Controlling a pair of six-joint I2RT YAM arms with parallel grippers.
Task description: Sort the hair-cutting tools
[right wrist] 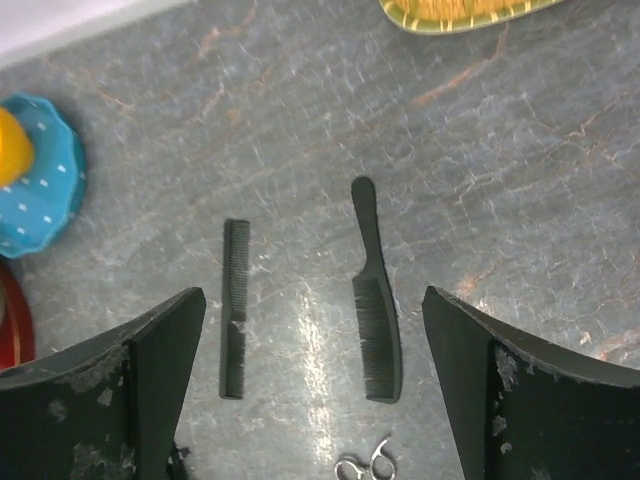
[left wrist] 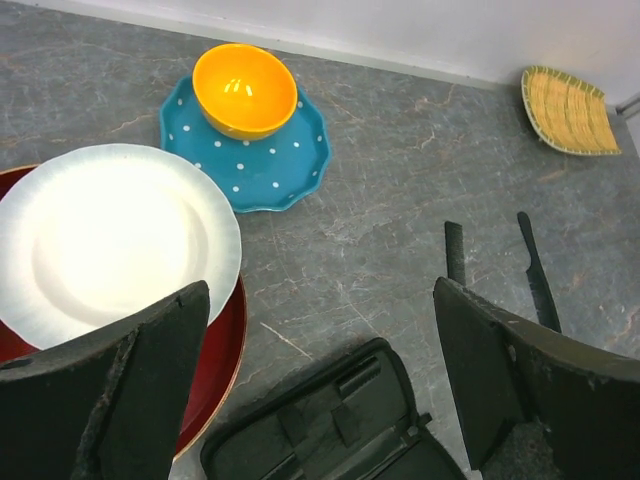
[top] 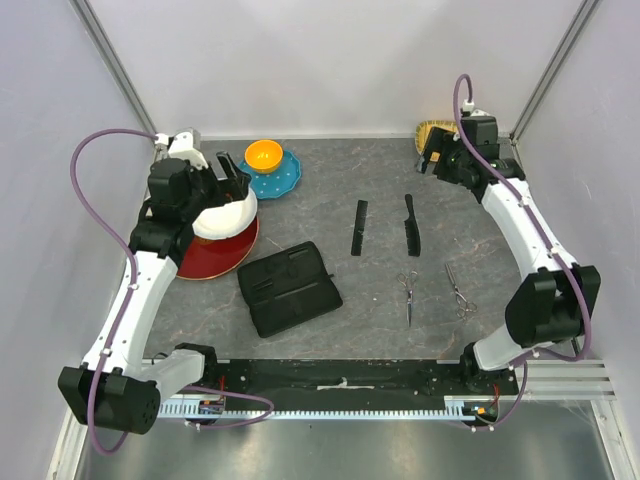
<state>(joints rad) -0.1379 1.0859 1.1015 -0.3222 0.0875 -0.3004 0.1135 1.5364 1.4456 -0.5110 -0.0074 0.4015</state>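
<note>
Top external, left gripper (top: 228, 171) and right gripper (top: 431, 160) released near far table edge (top: 350, 139), combs (top: 359, 228), scissors (top: 408, 291) mid-table.

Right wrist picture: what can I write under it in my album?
Open right hand hovers above a plain comb and a handled comb lying side by side on the grey table.

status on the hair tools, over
Open, empty: left gripper, right gripper. Flat on table, untouched: plain comb, handled comb, two scissors. Open case left of them, nothing in the way.
</note>
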